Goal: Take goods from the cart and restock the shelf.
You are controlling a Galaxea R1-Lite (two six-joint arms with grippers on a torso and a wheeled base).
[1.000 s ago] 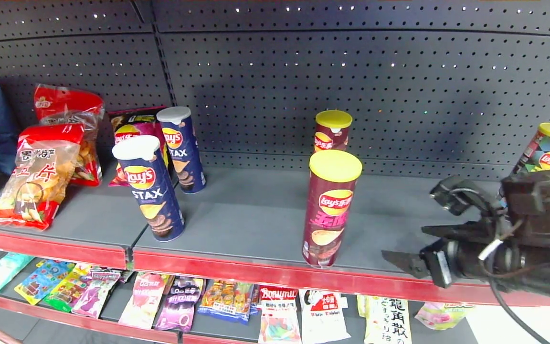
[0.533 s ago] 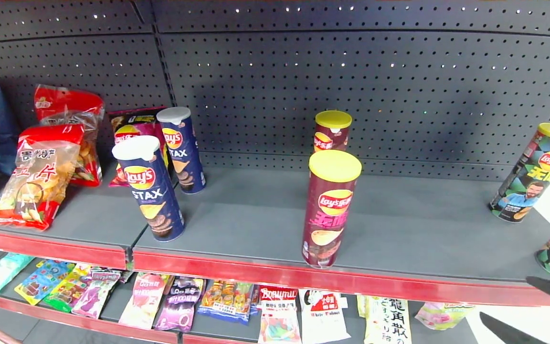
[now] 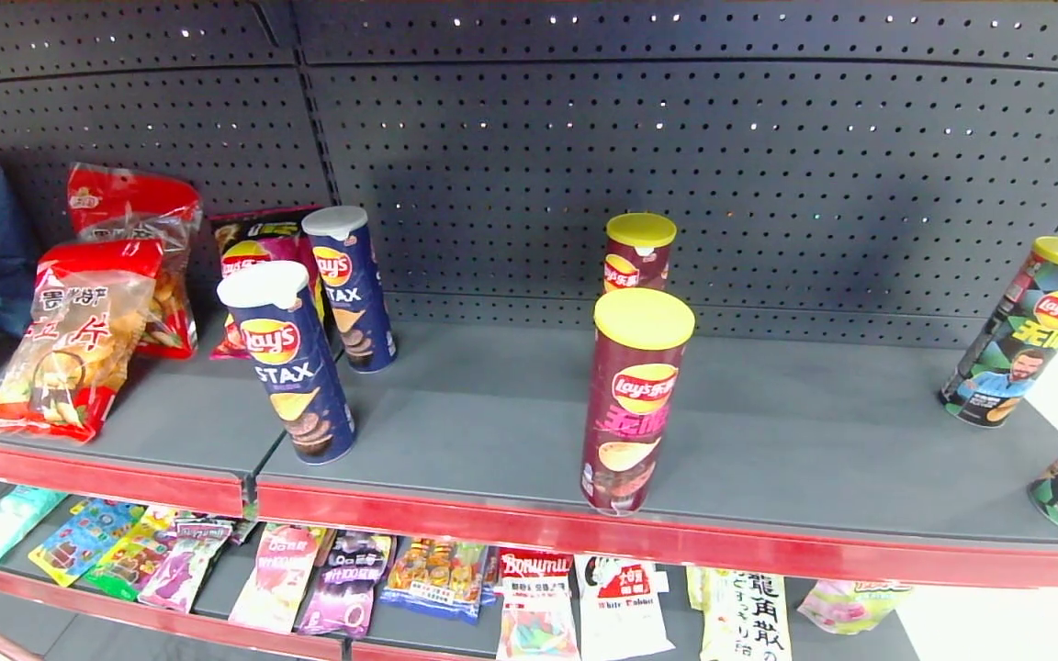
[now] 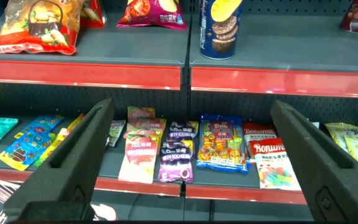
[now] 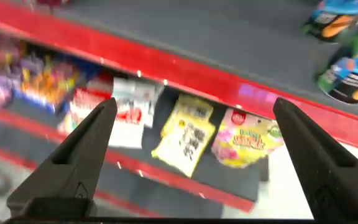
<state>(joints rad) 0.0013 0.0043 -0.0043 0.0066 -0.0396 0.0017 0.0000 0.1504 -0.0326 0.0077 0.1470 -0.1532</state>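
Shelf [image 3: 492, 431] has a big bare stretch between the front maroon can [image 3: 636, 404] and the teal cans [image 3: 1025, 335] at its right end, so I'd guess that's where the next item goes. Left gripper [image 4: 191, 107] and right gripper [image 5: 194, 106] both hang low in front of it, fingers wide apart, nothing in them. So fetching more stock looks like the job now: grab it mid-body, keep it upright, and set it down well clear of the tall ones near the edge.

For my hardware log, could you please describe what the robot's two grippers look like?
The left gripper and the right gripper look alike. Each has two plain matte black fingers, shaped as long, flat-sided wedges that taper to blunt tips.
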